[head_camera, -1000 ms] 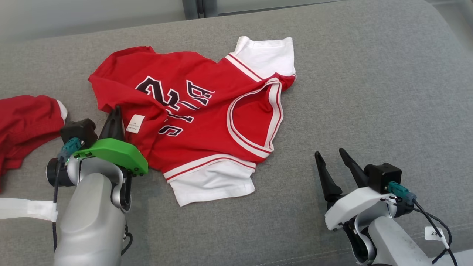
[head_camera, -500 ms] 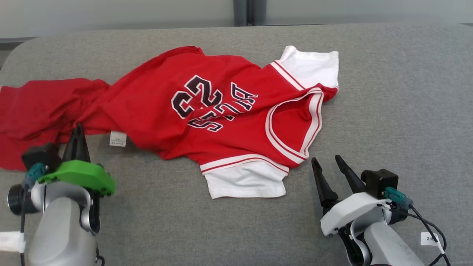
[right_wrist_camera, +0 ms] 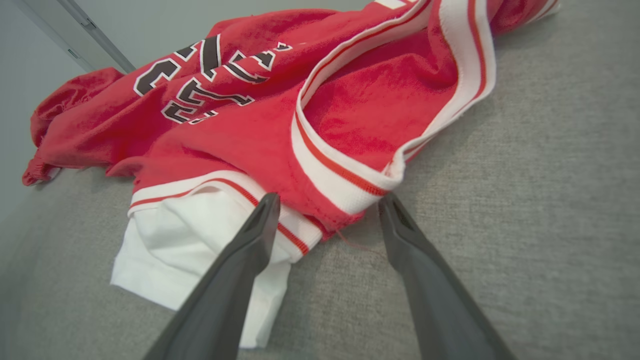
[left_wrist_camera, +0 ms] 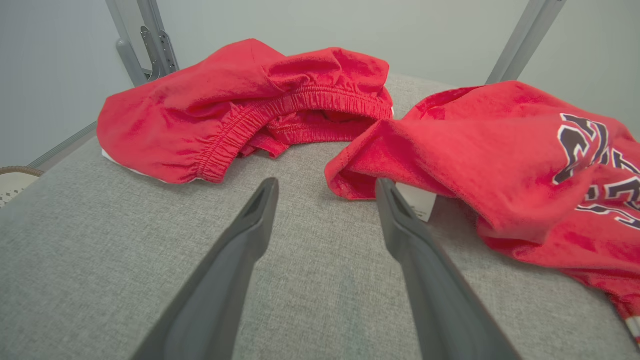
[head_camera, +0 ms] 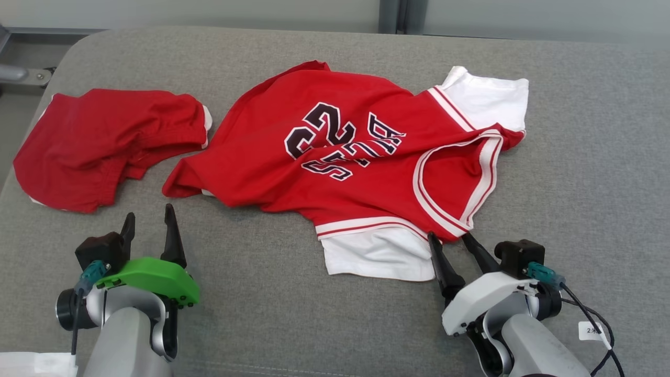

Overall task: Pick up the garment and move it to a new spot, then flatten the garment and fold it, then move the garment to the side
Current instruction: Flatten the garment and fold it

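Note:
The garment (head_camera: 340,173) is a red jersey with white sleeves, black lettering and a white-trimmed neckline, lying crumpled across the grey padded surface (head_camera: 586,157). My left gripper (head_camera: 149,214) stands open just short of the jersey's lower left hem corner, touching nothing. In the left wrist view the open left gripper (left_wrist_camera: 326,185) points at that hem corner of the garment (left_wrist_camera: 475,165), where a white label peeks out. My right gripper (head_camera: 448,236) is open at the neckline's near edge. In the right wrist view the right gripper (right_wrist_camera: 330,200) straddles the trim of the garment (right_wrist_camera: 225,130), one finger over the white sleeve.
A pair of red shorts (head_camera: 104,141) lies bunched at the far left, close to the jersey's hem, its elastic waistband facing my left gripper as the shorts (left_wrist_camera: 240,100) appear from the wrist. A metal frame (head_camera: 21,73) runs past the surface's left edge.
The head camera has turned, shifting the whole picture. My left gripper has opened and let go of the jersey's hem. The right gripper now sits closer to the neckline.

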You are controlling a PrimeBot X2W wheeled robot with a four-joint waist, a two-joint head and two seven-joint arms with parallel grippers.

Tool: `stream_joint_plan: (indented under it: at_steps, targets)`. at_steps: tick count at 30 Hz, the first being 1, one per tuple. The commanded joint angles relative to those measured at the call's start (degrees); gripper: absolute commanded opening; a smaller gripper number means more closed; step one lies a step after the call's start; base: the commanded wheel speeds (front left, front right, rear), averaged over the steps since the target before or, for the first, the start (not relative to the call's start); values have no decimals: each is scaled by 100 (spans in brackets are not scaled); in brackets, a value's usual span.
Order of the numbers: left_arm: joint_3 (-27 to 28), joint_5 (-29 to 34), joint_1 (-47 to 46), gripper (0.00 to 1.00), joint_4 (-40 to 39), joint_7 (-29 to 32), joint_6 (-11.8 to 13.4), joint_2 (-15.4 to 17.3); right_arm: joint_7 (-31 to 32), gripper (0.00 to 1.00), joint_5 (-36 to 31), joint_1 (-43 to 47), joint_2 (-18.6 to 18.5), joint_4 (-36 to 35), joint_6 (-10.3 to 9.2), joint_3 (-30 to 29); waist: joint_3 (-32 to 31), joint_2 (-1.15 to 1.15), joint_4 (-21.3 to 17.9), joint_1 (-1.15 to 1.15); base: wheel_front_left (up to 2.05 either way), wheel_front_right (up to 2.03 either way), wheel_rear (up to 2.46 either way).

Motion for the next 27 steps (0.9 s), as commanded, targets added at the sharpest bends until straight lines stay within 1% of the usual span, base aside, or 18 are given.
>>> stream_joint_plan:
  at_steps: [1,2,5,6,7,9,11,15,17,21,24,27]
  targets:
    - [-12,36,109,100,-26,-13,-32,-21,-18,100,25,-61,-15,49,-8,11,54,0,93,0,0,0,0]
    - [-37,73,123,100,-99,-14,-56,-61,-19,100,111,-108,-14,160,-8,-6,85,0,144,0,0,0,0]
    - [-52,113,177,100,-206,-14,-93,-114,-18,100,193,-192,-6,193,-8,-89,116,0,202,0,0,0,0]
    - [-50,122,195,100,-247,-15,-102,-129,-18,53,217,-207,-7,183,-8,-172,123,0,213,0,0,0,0]
    - [-46,129,209,100,-271,-14,-115,-141,-19,0,198,-223,-11,180,-8,-277,128,0,222,0,0,0,0]
    - [-57,148,236,100,-310,-15,-151,-169,-18,0,70,-209,-5,302,-8,-366,129,0,233,0,0,0,0]
    - [-71,164,279,100,-316,-15,-188,-191,-19,0,-69,-252,-55,315,-8,-574,128,0,229,0,0,0,0]
    - [-166,186,338,100,-363,-15,-255,-225,-18,0,-266,-217,-280,234,-10,-1272,119,0,180,0,0,0,0]
    - [-272,217,378,100,-314,-15,-289,-239,-19,0,-439,-216,-476,216,-9,-1608,104,0,137,0,0,0,0]
    - [-531,198,360,100,-245,-15,-345,-258,-18,0,-745,-314,-928,395,-10,-2192,101,0,73,0,0,0,0]
    - [-761,48,306,100,-217,-15,-360,-261,-18,0,-928,-412,-1197,610,-10,-2527,121,0,49,0,0,0,0]
    - [-1064,-84,280,100,-216,-15,-320,-264,-19,0,-1091,-534,-1414,812,-10,-2821,138,0,42,0,0,0,0]
